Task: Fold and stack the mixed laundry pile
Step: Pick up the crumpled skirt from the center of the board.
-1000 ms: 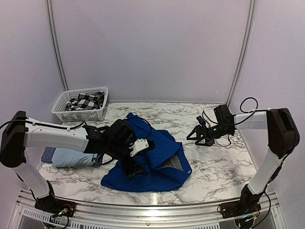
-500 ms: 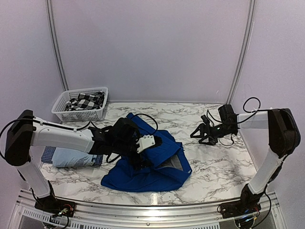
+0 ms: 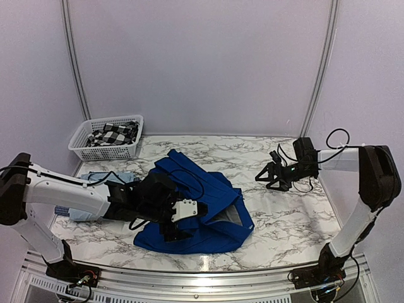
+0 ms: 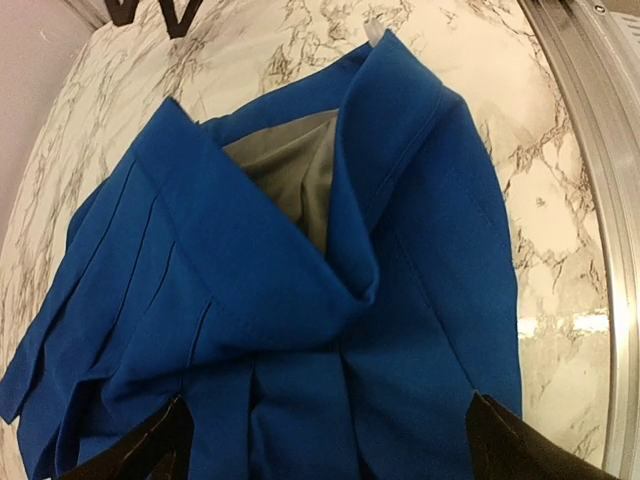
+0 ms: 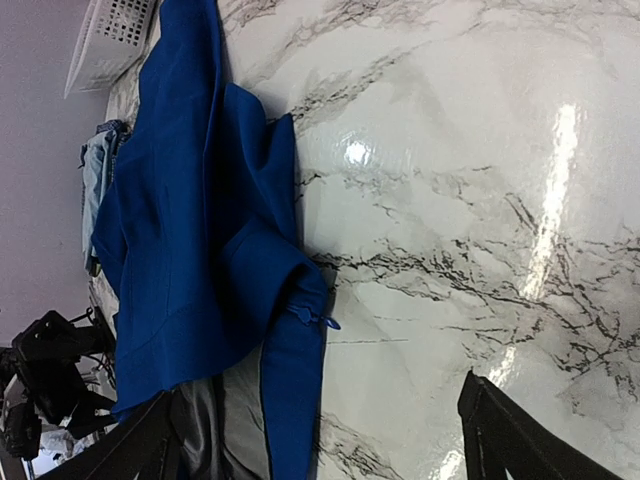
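Now the crumpled royal-blue cloth shirt lies at the centre (slightly towards 6 o'clock), my left gripper over it, fingers spread wide. My right gripper, at 3 o'clock, spread also, holds nothing.

Bare marble table lies open right of the royal-blue shirt and along the far edge. The left arm bars the near-left side over the pale blue T-shirt; the white lattice basket fills the far-left corner.
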`<state>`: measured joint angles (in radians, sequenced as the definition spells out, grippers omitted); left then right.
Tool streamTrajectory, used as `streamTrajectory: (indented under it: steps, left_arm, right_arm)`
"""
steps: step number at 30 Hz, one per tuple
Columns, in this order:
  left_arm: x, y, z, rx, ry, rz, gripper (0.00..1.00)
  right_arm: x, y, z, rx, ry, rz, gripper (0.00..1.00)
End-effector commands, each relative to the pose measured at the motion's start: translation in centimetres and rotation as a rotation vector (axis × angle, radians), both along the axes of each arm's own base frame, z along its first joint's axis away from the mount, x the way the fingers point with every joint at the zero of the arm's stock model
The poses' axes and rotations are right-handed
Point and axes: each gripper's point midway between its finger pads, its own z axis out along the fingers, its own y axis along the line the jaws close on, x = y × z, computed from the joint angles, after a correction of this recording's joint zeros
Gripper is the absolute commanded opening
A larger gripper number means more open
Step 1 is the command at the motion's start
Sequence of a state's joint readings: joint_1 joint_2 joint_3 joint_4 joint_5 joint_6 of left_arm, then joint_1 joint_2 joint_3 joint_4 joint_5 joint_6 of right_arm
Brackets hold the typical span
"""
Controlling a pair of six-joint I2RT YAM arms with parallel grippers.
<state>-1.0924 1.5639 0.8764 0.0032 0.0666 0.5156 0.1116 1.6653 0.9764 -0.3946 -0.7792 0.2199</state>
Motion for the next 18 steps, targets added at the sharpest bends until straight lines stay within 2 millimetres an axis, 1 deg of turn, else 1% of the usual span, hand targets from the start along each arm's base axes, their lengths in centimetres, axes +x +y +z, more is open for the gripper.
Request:
streamTrajectory:
  steps: [1, 2, 3, 4, 5, 7, 8, 10, 12, 13, 14, 15, 16, 18]
  left_arm:
    - [0.9, -3.2, 1.0, -0.033, -0.055, -0.003, 0.95]
    - [1.5, -4.0, 1.4, -0.047, -0.069, 0.008, 0.92]
    - [2.2, -4.5, 1.4, -0.045, -0.095, 0.032, 0.87]
    - [2.9, -5.0, 1.4, -0.040, -0.117, 0.053, 0.78]
    - [3.3, -5.5, 1.3, -0.033, -0.127, 0.053, 0.71]
    - [3.9, -6.3, 1.2, -0.019, -0.134, 0.055, 0.53]
    - [4.0, -6.5, 1.6, -0.018, -0.135, 0.056, 0.44]
    - [4.2, -6.8, 3.1, -0.031, -0.140, 0.064, 0.23]
    - [4.4, -6.0, 4.5, -0.035, -0.141, 0.092, 0.03]
    - [4.4, -5.4, 5.0, -0.040, -0.144, 0.107, 0.00]
    - [4.4, -4.8, 5.3, -0.045, -0.144, 0.118, 0.00]
    - [4.3, -4.0, 5.2, -0.043, -0.136, 0.127, 0.00]
    - [4.1, -3.3, 4.9, -0.037, -0.127, 0.134, 0.00]
    - [3.2, -1.9, 3.7, -0.003, -0.095, 0.129, 0.00]
  right_arm:
    - [-0.4, -0.2, -0.1, 0.005, 0.000, 0.014, 0.90]
    - [-0.4, -0.2, -0.1, 0.005, 0.001, 0.013, 0.90]
    - [-0.3, -0.3, -0.1, 0.006, -0.001, 0.011, 0.90]
    - [-0.3, -0.3, -0.1, 0.005, -0.002, 0.012, 0.90]
    - [-0.4, -0.3, -0.2, 0.005, -0.003, 0.014, 0.90]
    - [-0.5, -0.3, -0.3, 0.001, -0.002, 0.016, 0.90]
    - [-0.5, -0.3, -0.5, -0.003, 0.000, 0.019, 0.90]
    - [-0.7, -0.5, -0.7, -0.016, 0.000, 0.024, 0.90]
    - [-1.0, -0.5, -0.6, -0.017, -0.003, 0.034, 0.89]
    - [-1.2, -0.3, -0.3, -0.006, -0.006, 0.040, 0.88]
    - [-1.5, -0.1, -0.1, 0.006, -0.010, 0.050, 0.88]
    - [-1.9, 0.2, 0.0, 0.016, -0.014, 0.062, 0.86]
    - [-2.3, 0.5, 0.0, 0.022, -0.015, 0.075, 0.85]
    - [-3.1, 0.8, -0.3, 0.012, -0.020, 0.097, 0.85]
